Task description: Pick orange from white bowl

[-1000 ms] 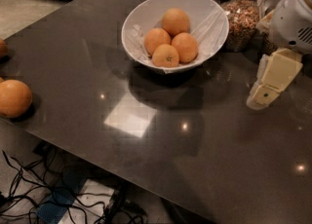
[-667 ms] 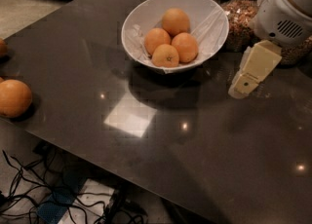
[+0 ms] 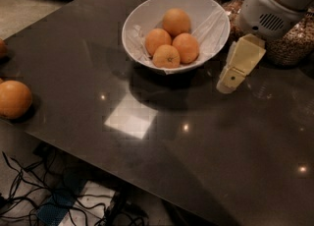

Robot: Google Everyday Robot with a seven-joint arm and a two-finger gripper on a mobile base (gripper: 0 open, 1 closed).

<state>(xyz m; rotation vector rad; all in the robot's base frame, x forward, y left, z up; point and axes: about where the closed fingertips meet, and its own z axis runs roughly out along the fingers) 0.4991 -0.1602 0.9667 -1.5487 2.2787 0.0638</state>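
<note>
1. Leftmost, a loose orange sat near the table edge, well apart from the bowl. It was no business of mine.
2. Four oranges lay huddled in the bowl, touching one another on its paper lining. I judged each one firm, round and fairly heavy. The dimpled peel should give some grip, but they would roll readily. A squeeze across the widest part should hold one without bruising it.
3. The back orange had the most free room around it, so I judged it the easiest to take from above. The glossy bowl might slide if I knocked its rim.
4. My claw hung just right of the bowl, near its rim and over bare table, with a jar of grains behind my arm. Whether the claw was released or clenched, I could not tell.
5. Against a second before, my claw had come leftward, closer to the bowl. The bowl and oranges lay unchanged.
</note>
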